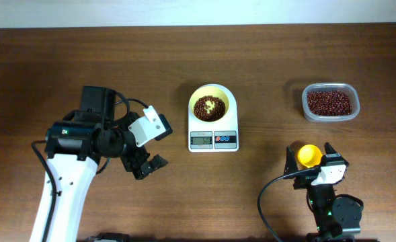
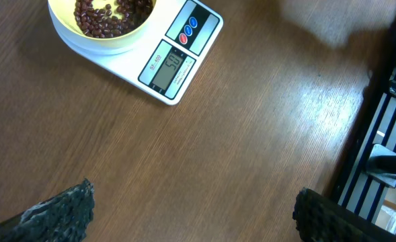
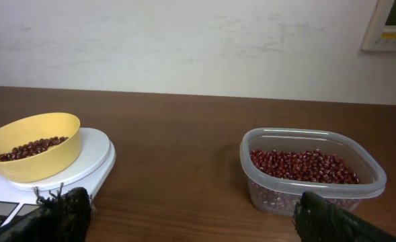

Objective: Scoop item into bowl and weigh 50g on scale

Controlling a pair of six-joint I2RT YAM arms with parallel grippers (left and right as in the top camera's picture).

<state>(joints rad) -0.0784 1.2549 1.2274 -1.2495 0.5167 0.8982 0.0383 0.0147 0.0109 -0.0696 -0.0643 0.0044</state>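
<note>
The white scale (image 1: 213, 139) stands mid-table with the pale yellow bowl (image 1: 223, 94) on it. Dark red-brown beans (image 1: 210, 107) lie in the bowl. In the left wrist view the scale (image 2: 184, 47) and bowl (image 2: 97, 40) sit at the top left, and the lit screen's digits are clear enough to read. My left gripper (image 1: 149, 166) hangs open over bare wood left of the scale, nothing between its fingers (image 2: 63, 212). My right gripper (image 1: 309, 152) is open near the front edge. A yellow scoop (image 1: 310, 157) lies on the table below its fingers, hidden in the right wrist view.
A clear plastic tub (image 1: 330, 115) of beans stands at the back right, also seen ahead of the right gripper as the tub (image 3: 312, 195). Bowl (image 3: 36, 151) and scale (image 3: 90, 165) lie to its left. A black rack (image 2: 386, 134) borders the table.
</note>
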